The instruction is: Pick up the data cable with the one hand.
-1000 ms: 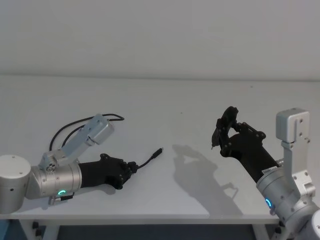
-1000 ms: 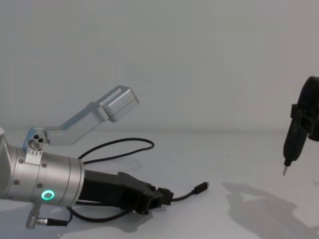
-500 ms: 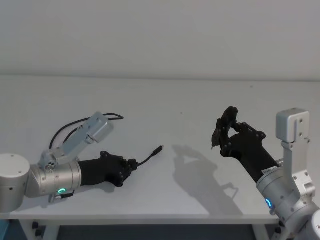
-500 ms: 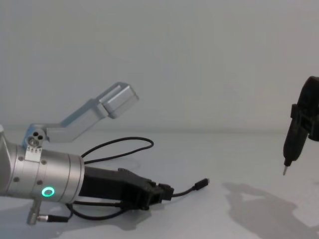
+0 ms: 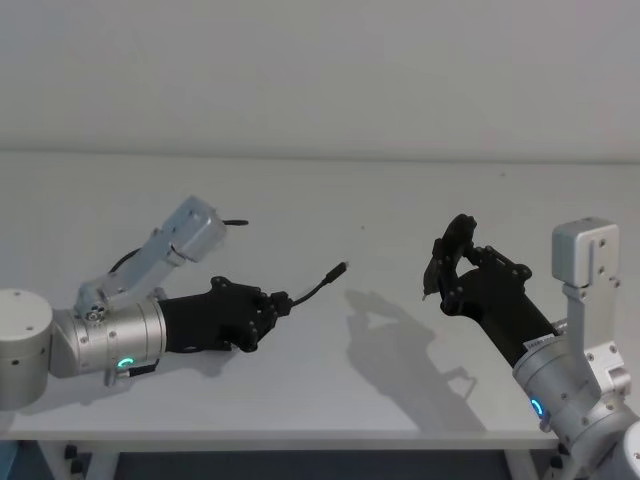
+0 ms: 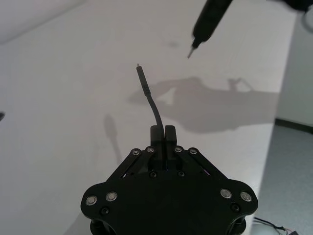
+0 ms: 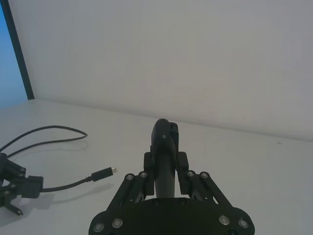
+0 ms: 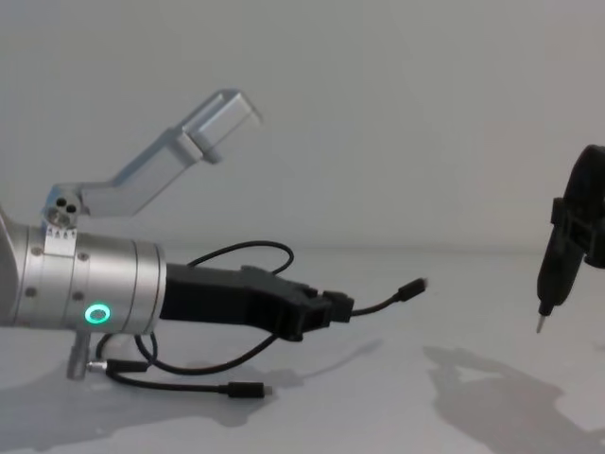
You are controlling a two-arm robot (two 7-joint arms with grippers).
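The data cable (image 5: 312,291) is a thin black cable, and my left gripper (image 5: 275,303), black with a silver wrist and green ring light, is shut on it near one plug. That plug (image 8: 413,287) sticks out in the air past the fingers (image 6: 156,134). The rest of the data cable loops back behind the arm (image 8: 248,250), and its other plug (image 8: 248,389) lies on the table. My right gripper (image 5: 450,255) hangs above the table at the right, shut on a dark slim piece (image 7: 165,134) with a thin pointed tip (image 8: 540,323).
The white table (image 5: 380,200) stretches to a plain wall behind. Shadows of the right arm fall on the table (image 5: 400,350) between the two grippers. A short black lead (image 8: 118,367) hangs from the left wrist.
My left gripper has risen off the table and moved a little to the right, carrying the cable with it. The free plug now points up in the air. The right arm has not moved.
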